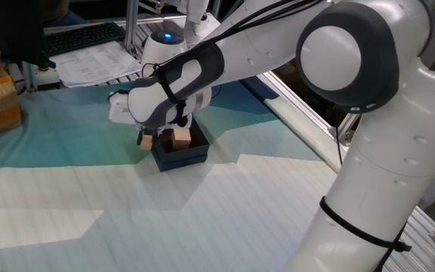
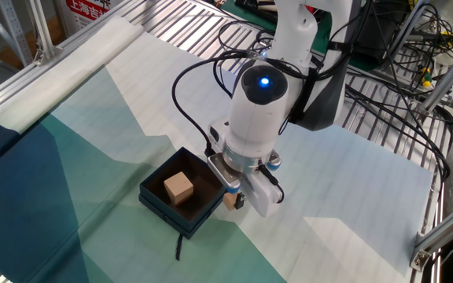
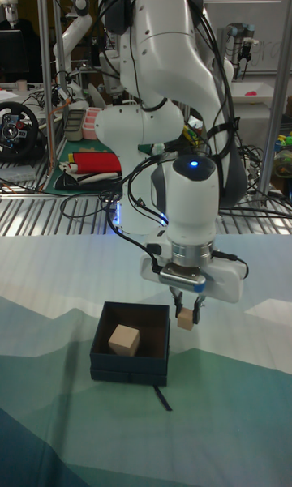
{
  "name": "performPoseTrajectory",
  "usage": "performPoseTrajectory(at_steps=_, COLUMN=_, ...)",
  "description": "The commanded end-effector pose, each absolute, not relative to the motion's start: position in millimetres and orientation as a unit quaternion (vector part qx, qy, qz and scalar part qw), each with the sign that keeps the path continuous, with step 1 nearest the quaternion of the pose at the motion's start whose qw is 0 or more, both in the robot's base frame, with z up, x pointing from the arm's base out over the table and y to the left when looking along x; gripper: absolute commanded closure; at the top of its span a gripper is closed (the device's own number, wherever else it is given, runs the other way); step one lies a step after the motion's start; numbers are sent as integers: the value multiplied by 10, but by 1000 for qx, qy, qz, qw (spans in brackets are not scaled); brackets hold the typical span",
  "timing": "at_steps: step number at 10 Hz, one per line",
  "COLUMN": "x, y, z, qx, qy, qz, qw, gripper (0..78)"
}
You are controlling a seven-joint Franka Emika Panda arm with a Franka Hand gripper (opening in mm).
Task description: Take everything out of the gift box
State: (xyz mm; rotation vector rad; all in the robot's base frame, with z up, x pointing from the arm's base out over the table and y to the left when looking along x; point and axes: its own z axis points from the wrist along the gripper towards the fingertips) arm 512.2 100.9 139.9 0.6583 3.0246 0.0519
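One block [image 3: 186, 318] is clamped in the gripper [image 3: 187, 315], just outside the box [image 3: 130, 365] wall and low over the table [image 3: 243, 422], presumably so it can be set down clear of the box; the cube [image 3: 124, 340] sits inside the box, untouched, so by my reckoning half the job remains.
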Motion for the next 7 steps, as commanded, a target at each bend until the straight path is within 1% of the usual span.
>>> performPoseTrajectory(at_steps=1, x=5124, y=1006, z=1413, qx=222, qy=975, qz=19, qw=27, gripper=763)
performPoseTrajectory(at_steps=7, x=5123, y=1006, z=1412, qx=224, qy=974, qz=20, qw=26, gripper=763)
